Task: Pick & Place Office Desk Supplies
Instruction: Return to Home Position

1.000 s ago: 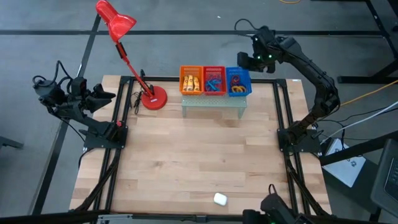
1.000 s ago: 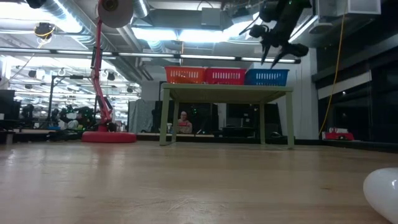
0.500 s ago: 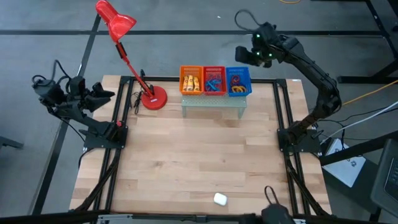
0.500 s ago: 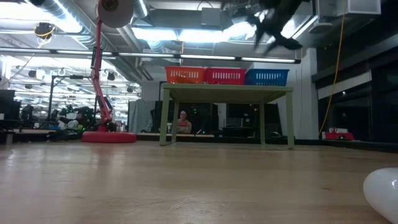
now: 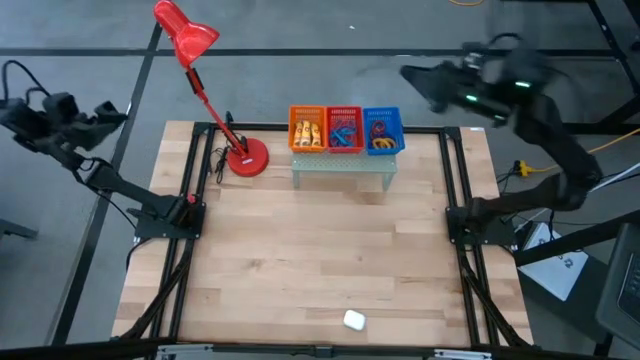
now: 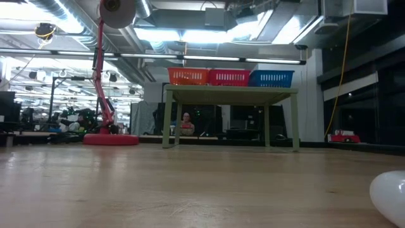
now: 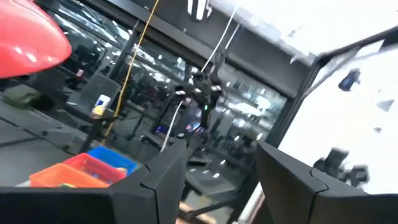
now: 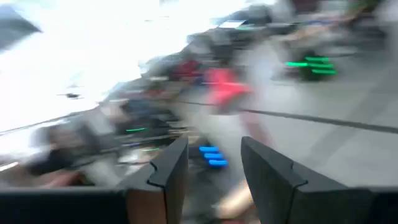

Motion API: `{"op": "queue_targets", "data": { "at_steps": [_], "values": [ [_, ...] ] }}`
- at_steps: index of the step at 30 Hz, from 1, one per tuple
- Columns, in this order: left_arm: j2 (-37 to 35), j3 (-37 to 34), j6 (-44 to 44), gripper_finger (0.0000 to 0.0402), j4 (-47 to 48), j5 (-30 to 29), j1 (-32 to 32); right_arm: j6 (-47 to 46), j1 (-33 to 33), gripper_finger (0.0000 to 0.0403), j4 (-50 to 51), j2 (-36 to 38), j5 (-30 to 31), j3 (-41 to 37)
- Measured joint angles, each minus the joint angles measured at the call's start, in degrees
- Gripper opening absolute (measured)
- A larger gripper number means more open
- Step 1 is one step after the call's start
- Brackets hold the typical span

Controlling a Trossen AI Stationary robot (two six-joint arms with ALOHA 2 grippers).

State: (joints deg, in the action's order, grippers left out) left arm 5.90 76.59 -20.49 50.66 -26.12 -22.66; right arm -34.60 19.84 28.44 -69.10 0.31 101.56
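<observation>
**Desk:** Report the current step.

**Operator:** I judge the placing complete and the return to rest in hand. The orange basket, red basket and blue basket stand side by side on the pale green riser at the far edge of the worktop. The yellow tubes lie in the orange basket, and coloured loops in the other two.

**Desk:** Hand state?

**Operator:** Left hand: fingers parted, empty, out beyond the worktop's left edge. Right hand: fingers parted, empty, raised beyond the far right corner, apart from the blue basket.

**Desk:** Next move?

**Operator:** I expect only to fold both arms to rest. Room is open, as neither hand overhangs the worktop. The red lamp stands far left, near the riser. A small white object lies at the near edge.
</observation>
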Motion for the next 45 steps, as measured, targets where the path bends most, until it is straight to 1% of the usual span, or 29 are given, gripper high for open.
{"op": "queue_targets", "data": {
  "at_steps": [1, 3, 5, 7, 9, 10, 11, 12, 13, 14, 15, 16, 17, 19, 20, 22, 24, 25, 27, 28, 30, 33, 35, 39, 40, 41, 43, 45],
  "values": [
    [-0.12, 0.66, -1.16, 0.0189, 0.01, 0.21, 0.31, 0.23, -1.99, 0.0151, -0.91, 1.17, -2.14, 0.09],
    [-0.16, 2.04, -3.71, 0.0189, 0.04, 0.62, 1.04, -2.32, -5.76, 0.0151, 0.36, 3.66, -7.68, 0.11],
    [-0.16, 2.94, -3.57, 0.0189, 0.01, 0.03, 1.42, -5.44, -9.41, 0.0151, -0.49, 4.08, -10.52, 0.19],
    [-0.16, 3.15, -2.64, 0.0189, 0.03, -1.18, 1.45, -9.48, -12.86, 0.0151, 0.07, 4.39, -10.37, -0.08],
    [-0.16, 3.05, 0.02, 0.0189, -0.23, -1.89, 1.77, -12.42, -14.99, 0.0151, -2.45, 4.27, -8.44, -0.09],
    [-0.12, 3.0, 1.32, 0.0189, -0.92, -3.44, 1.82, -10.87, -15.66, 0.0151, -3.51, 4.38, -8.39, -0.09],
    [-0.1, 2.9, 0.31, 0.0189, -2.08, -5.07, 1.84, -6.0, -16.34, 0.0151, -4.47, 4.41, -9.42, -0.05],
    [-0.1, 2.7, -2.49, 0.0189, -2.85, -5.53, 1.87, 0.35, -17.28, 0.0151, -5.2, 4.35, -10.81, -0.09],
    [-0.14, 2.63, -4.72, 0.0189, -3.04, -3.92, 1.82, 6.53, -18.53, 0.0151, -6.68, 4.31, -11.3, -0.68],
    [-0.18, 2.72, -3.41, 0.0189, -3.13, -0.12, 1.61, 11.95, -20.71, 0.0151, -8.62, 4.57, -11.56, -1.65],
    [-0.16, 2.82, -0.08, 0.0189, -2.77, 5.04, 1.27, 16.65, -23.31, 0.0151, -10.03, 4.91, -11.69, -3.13],
    [-0.17, 2.41, 3.31, 0.0189, -2.08, 8.83, 1.21, 20.92, -25.63, 0.0151, -10.92, 5.54, -11.65, -4.92],
    [-0.2, 1.84, 5.58, 0.0189, -0.98, 10.58, 1.97, 23.82, -27.56, 0.0151, -12.23, 6.69, -10.63, -7.3],
    [-0.99, 0.98, 5.92, 0.0189, 1.82, 10.33, 4.01, 26.81, -30.36, 0.0151, -16.3, 10.53, -6.6, -14.59],
    [-1.81, 0.28, 5.29, 0.0189, 3.34, 9.48, 4.92, 27.85, -31.59, 0.0151, -19.7, 12.8, -5.11, -19.51],
    [-4.04, -1.49, 4.93, 0.0189, 3.58, 8.65, 6.42, 28.71, -33.71, 0.0151, -27.58, 18.02, -3.42, -31.43],
    [-5.32, -4.21, 4.83, 0.0189, 2.32, 11.13, 8.79, 28.24, -34.89, 0.0151, -36.32, 23.48, -1.34, -44.44],
    [-5.41, -4.72, 5.17, 0.0189, 1.48, 11.85, 9.87, 28.01, -35.12, 0.0151, -40.98, 26.35, -1.18, -50.53],
    [-5.5, -4.86, 6.09, 0.0189, 5.2, 14.09, 13.12, 27.77, -35.15, 0.0151, -48.64, 33.15, -3.05, -60.76],
    [-5.24, -5.76, 6.14, 0.0189, 5.41, 15.15, 14.97, 27.68, -35.1, 0.0151, -51.67, 36.66, -3.56, -65.01],
    [-5.2, -7.83, 6.64, 0.019, 2.67, 15.4, 17.42, 27.57, -35.06, 0.0151, -55.08, 42.88, -5.71, -70.93],
    [-5.6, -10.53, 7.65, 0.0191, -1.72, 17.72, 21.65, 27.32, -35.06, 0.0151, -51.88, 51.7, -10.68, -76.14],
    [-5.63, -11.37, 7.29, 0.0191, -2.01, 19.89, 24.3, 26.96, -35.06, 0.0151, -48.11, 57.49, -11.1, -77.97],
    [-5.69, -15.85, 3.69, 0.0192, -9.23, 26.62, 30.66, 29.03, -35.06, 0.0151, -38.78, 67.74, -10.84, -79.58],
    [-5.71, -17.44, 2.66, 0.0192, -10.04, 28.48, 32.73, 29.27, -35.06, 0.0151, -36.88, 69.19, -10.95, -79.62],
    [-5.75, -19.13, 1.88, 0.0192, -10.96, 30.08, 34.76, 29.48, -35.05, 0.0151, -36.17, 69.09, -11.0, -79.32],
    [-5.79, -22.96, 0.73, 0.0191, -14.39, 32.55, 39.12, 29.56, -35.0, 0.0151, -31.36, 69.08, -11.7, -78.62],
    [-5.8, -26.58, 0.13, 0.0189, -17.55, 35.11, 43.5, 29.16, -35.02, 0.0151, -31.32, 68.63, -10.89, -78.48]
  ]
}}
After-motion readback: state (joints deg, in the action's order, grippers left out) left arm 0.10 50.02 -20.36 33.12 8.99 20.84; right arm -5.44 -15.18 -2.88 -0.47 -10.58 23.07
